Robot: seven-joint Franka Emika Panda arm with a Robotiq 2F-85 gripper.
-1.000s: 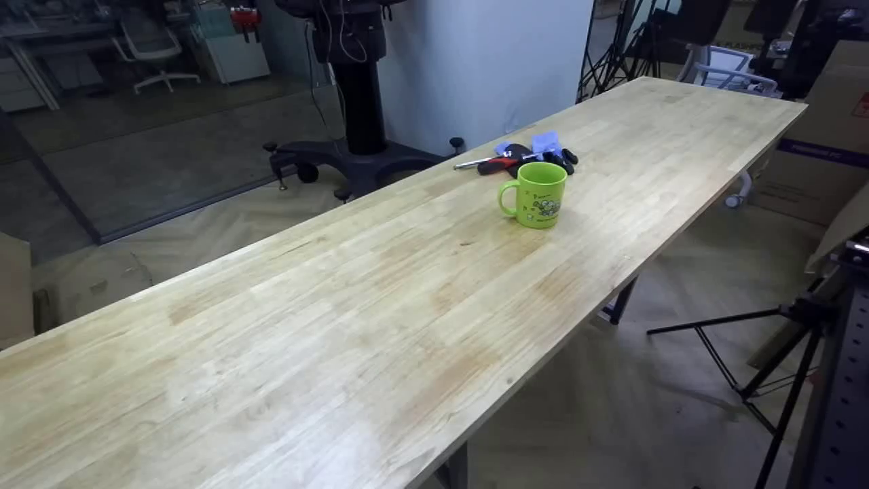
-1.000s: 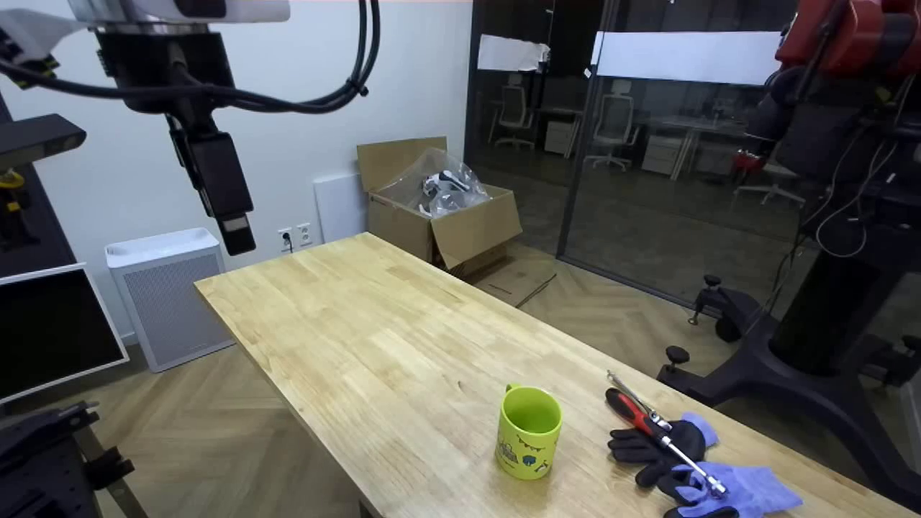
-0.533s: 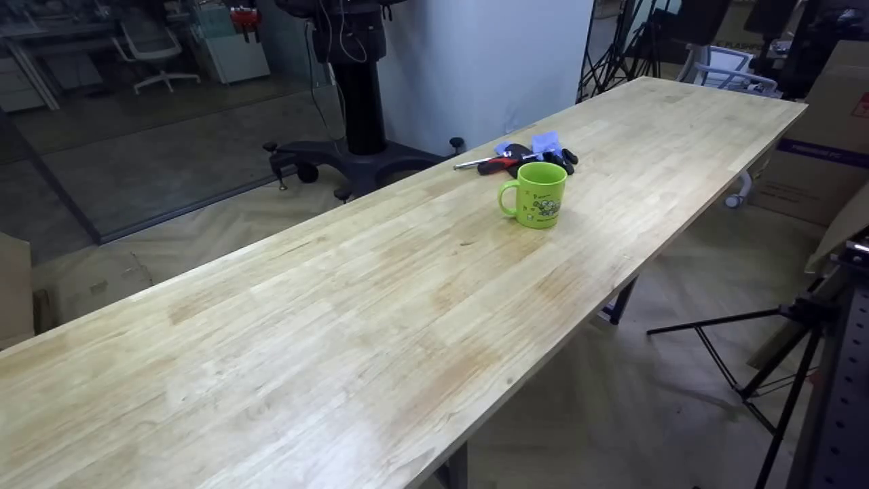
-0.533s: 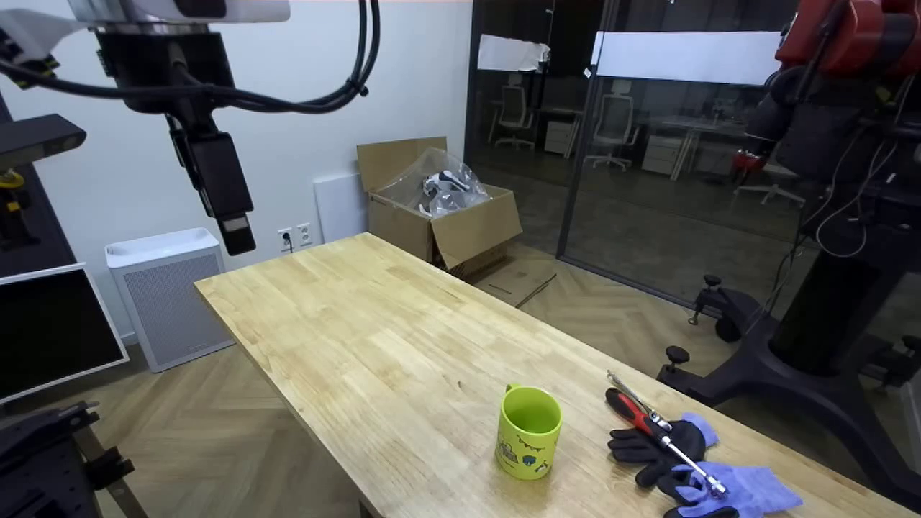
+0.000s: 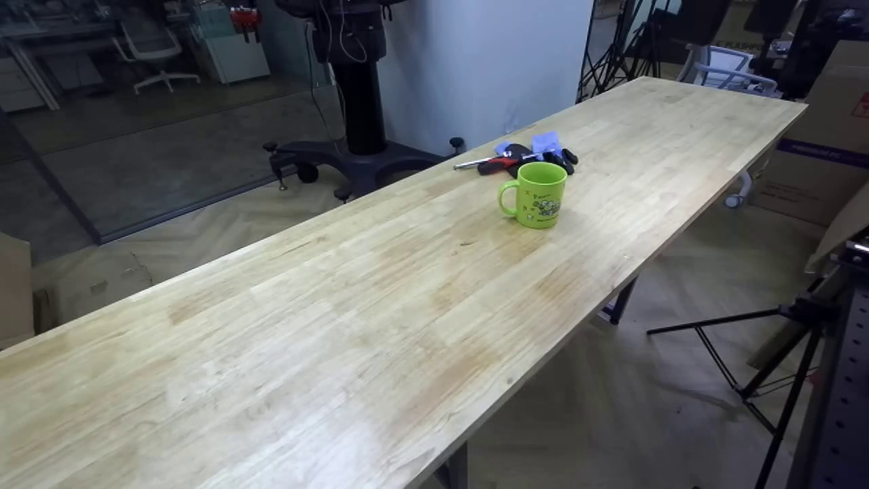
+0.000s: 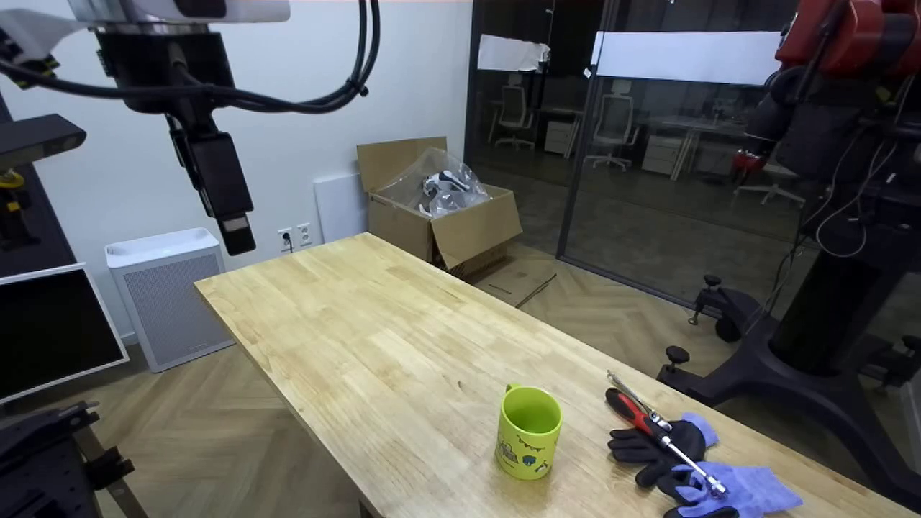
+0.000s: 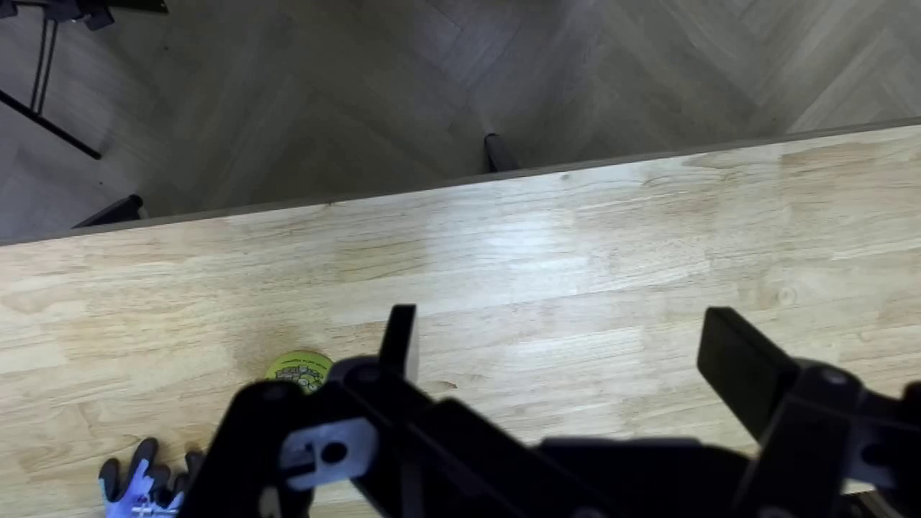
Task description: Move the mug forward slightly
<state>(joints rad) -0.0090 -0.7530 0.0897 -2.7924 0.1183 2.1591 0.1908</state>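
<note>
A long table (image 6: 345, 316) of pale, jointed wood, above a herringbone floor (image 6: 180, 424); around it, a white wall (image 6: 410, 79), a glass partition (image 6: 647, 201) and a cardboard box (image 6: 399, 230) with its flaps spread; the lime-green mug (image 5: 540, 197) stands on the table, near but apart from a pair of gloves (image 6: 755, 488) and a red-handled tool (image 6: 639, 415); the mug's long axis is vertical, mouth upward; in an exterior view the handle (image 5: 502, 200) points to frame left, whereas in an exterior view only a sliver of the handle (image 6: 510, 387) shows beyond the rim; print faces the camera in both exterior views; the wrist view alone gives both fingers (image 7: 745, 374) of the gripper (image 7: 561, 345), spread wide with bare wood between them, nothing held, its linkage partly covering the mug; an exterior view shows the gripper (image 6: 236, 236) in profile, well apart from the mug; a black tripod (image 5: 808, 310) appears in an exterior view
</note>
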